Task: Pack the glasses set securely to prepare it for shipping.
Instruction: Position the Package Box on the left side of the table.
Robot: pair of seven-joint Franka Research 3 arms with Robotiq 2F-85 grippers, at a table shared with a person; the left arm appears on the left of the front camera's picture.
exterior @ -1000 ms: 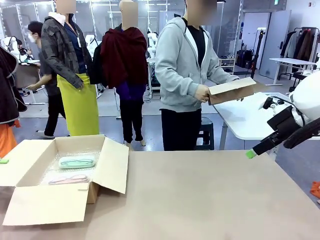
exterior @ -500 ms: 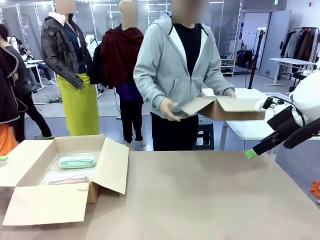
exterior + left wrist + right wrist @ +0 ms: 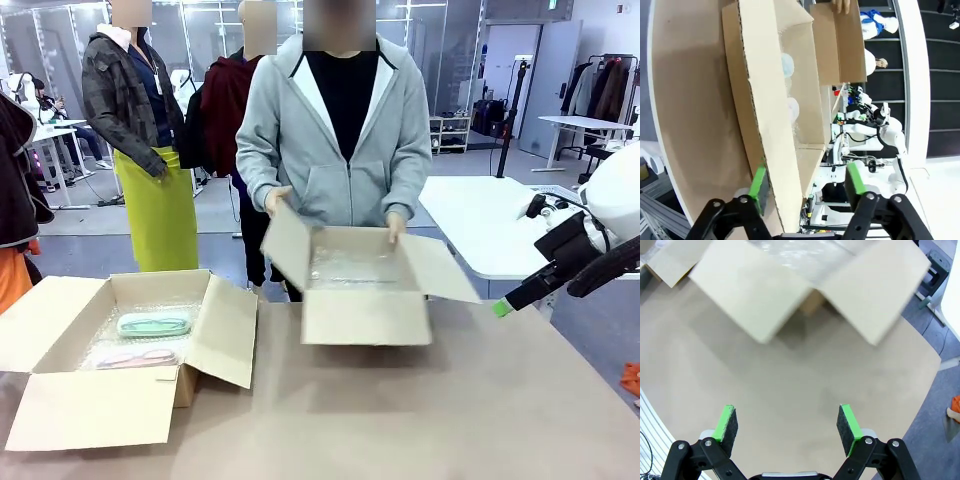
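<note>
The mint green glasses case (image 3: pixel 155 323) and the pink glasses case (image 3: pixel 137 357) lie side by side on bubble wrap inside an open cardboard box (image 3: pixel 95 408) at the table's left. My left gripper (image 3: pixel 807 181) is open just outside that box, and the near flap (image 3: pixel 765 115) runs down between its fingers. At the table's right edge my right gripper (image 3: pixel 503 306) hangs open above bare tabletop. Its wrist view shows the same gripper (image 3: pixel 788 422) with nothing between its pads.
A person holds a second open cardboard box (image 3: pixel 365 315) by its flaps at the middle far side of the table. This box (image 3: pixel 805 287) is lined with bubble wrap (image 3: pixel 350 265). A white table (image 3: pixel 490 235) stands behind on the right.
The person has turned from the white table and brought the second box over the far middle of my table. My left gripper has risen a little and opened; my right gripper stays where it was.
</note>
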